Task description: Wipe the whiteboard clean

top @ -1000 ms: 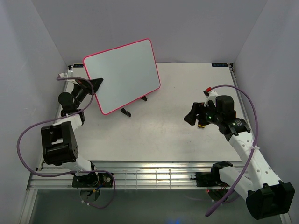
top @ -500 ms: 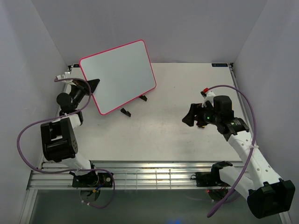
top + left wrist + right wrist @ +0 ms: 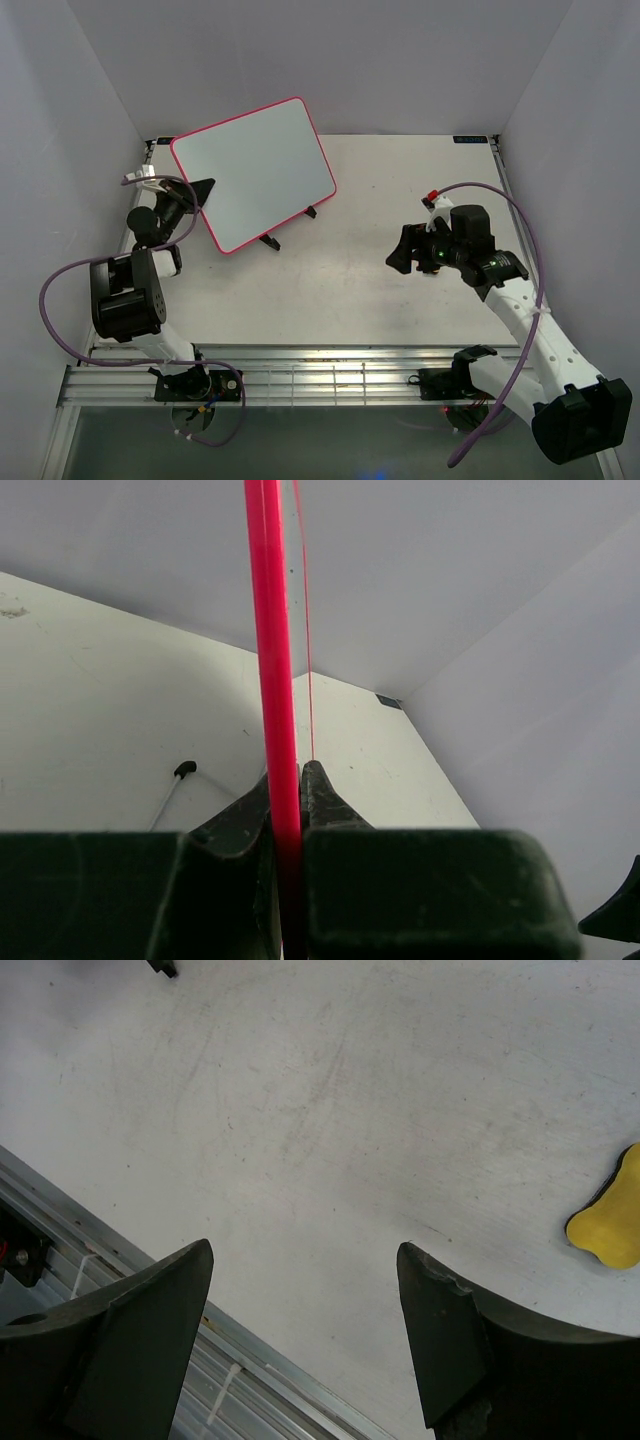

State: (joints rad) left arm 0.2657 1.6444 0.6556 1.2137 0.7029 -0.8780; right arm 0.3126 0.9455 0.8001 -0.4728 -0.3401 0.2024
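Here the left gripper (image 3: 287, 780) pinches the pink-red rim of the whiteboard (image 3: 255, 175).
Its two black fingers (image 3: 330, 800) press together on the board's left edge. The board sits tilted at the far left of the table (image 3: 330, 290), with its thin black stand (image 3: 268, 240) under it. The right gripper (image 3: 303, 1255) is spread wide above the table and holds nothing. A yellow eraser (image 3: 610, 1225) lies near it.
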